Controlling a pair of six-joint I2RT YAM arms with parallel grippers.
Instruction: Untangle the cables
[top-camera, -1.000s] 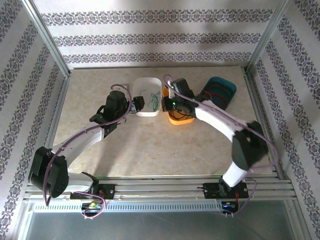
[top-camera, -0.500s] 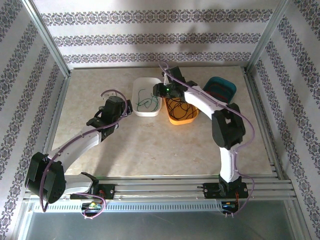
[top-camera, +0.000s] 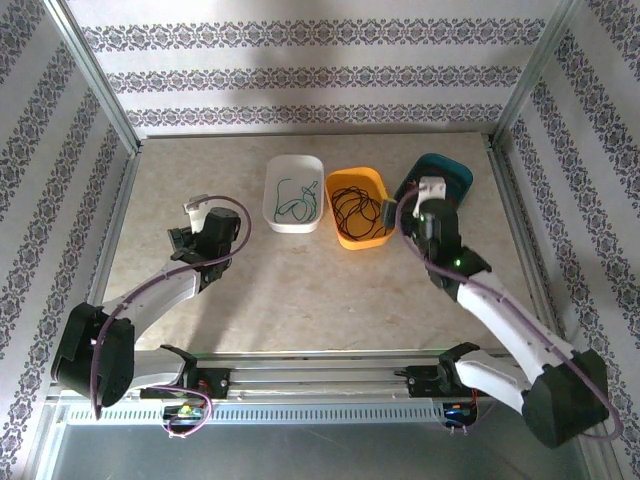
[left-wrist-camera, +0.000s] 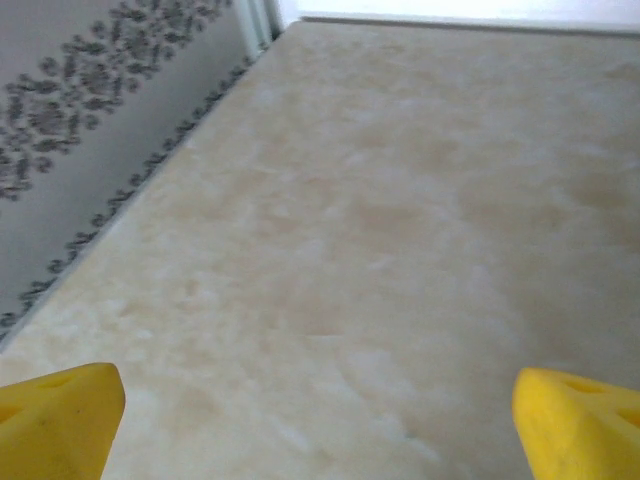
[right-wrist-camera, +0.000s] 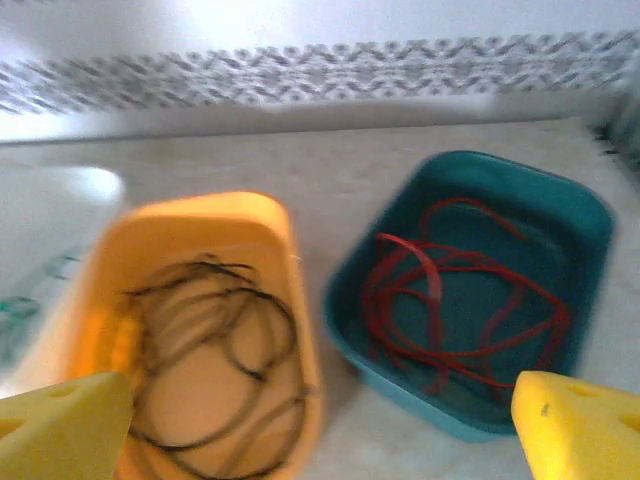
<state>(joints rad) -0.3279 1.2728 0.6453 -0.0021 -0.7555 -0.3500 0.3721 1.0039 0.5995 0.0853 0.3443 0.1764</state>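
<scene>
Showing both hands open, nothing gripped. Left hand (left-wrist-camera: 315, 430): jaws wide apart over bare worktop (left-wrist-camera: 380, 200), well apart from the trays. Right hand (right-wrist-camera: 320, 430): jaws likewise wide apart, hovering at near side of orange tray (right-wrist-camera: 300, 300) & teal tray (right-wrist-camera: 560, 210). Cables lie separated by colour: green cable (top-camera: 293, 200) in white tray (top-camera: 270, 190), black cable (right-wrist-camera: 215, 340) coiled in orange tray, red cable (right-wrist-camera: 450, 300) looped in teal tray. Trays stand side by side, L to R, toward far edge of worktop.
</scene>
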